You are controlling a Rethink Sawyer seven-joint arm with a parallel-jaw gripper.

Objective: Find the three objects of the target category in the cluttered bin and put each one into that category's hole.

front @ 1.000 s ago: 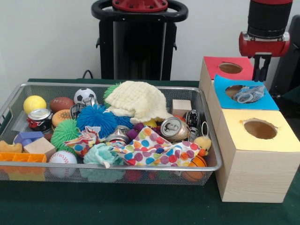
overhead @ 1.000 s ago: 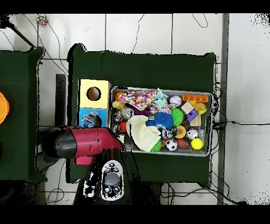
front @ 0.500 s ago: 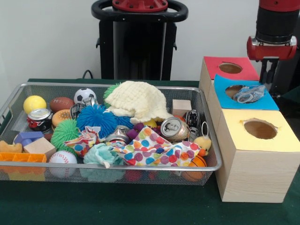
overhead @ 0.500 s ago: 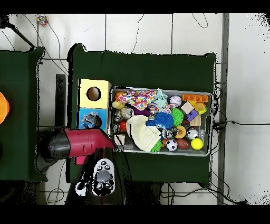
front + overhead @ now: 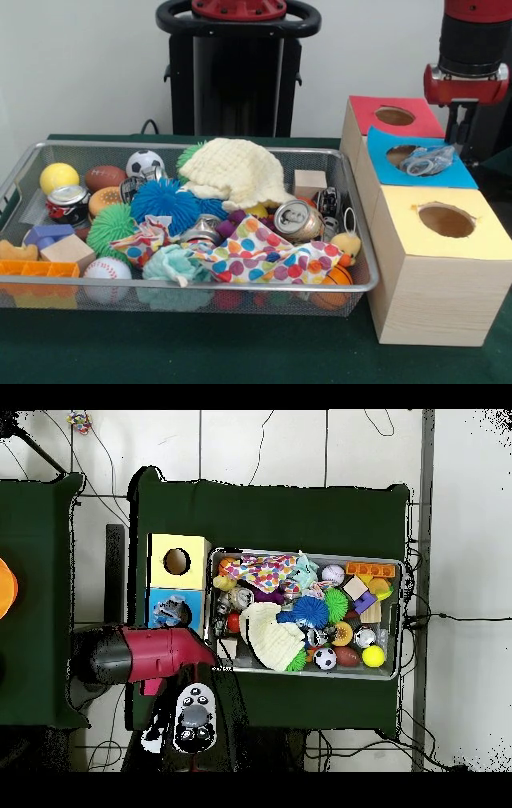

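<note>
1. Wire mesh bin (image 5: 32, 156) set on the green-covered counter (image 5: 200, 352), packed full of clutter.
2. In the bin: cream knitted cloth (image 5: 236, 172) at the back centre, polka-dot cloth (image 5: 264, 256) at the front, blue spiky ball (image 5: 164, 202) and green spiky ball (image 5: 110, 226) between them and to the left.
3. Also there: soccer ball (image 5: 145, 162), brown football (image 5: 105, 177), yellow ball (image 5: 59, 177), baseball (image 5: 106, 270), small basketball (image 5: 336, 280) in the front right corner.
4. Crushed silver can (image 5: 298, 220) lying on its side near the bin's right end, a second can (image 5: 67, 202) with red on it at the left; wooden cube (image 5: 309, 183) just behind the silver one.
5. Three boxes in a row beside the bin's right end: red-topped box (image 5: 390, 117) farthest back, blue-topped box (image 5: 416, 160) in the middle, yellow-topped box (image 5: 440, 264) nearest the camera, each with a round hole in its top.
6. Clear crumpled plastic piece (image 5: 426, 162) resting over the blue-topped box's hole, partly hanging into it.
7. Gripper (image 5: 462, 120) hanging just to the right of the red-topped box, red and black arm above it; nothing seen held; jaws too dark to tell whether apart or together.
8. From overhead, arm (image 5: 150, 656) stretched over the spot just below the blue-topped box, covering the red one.
</note>
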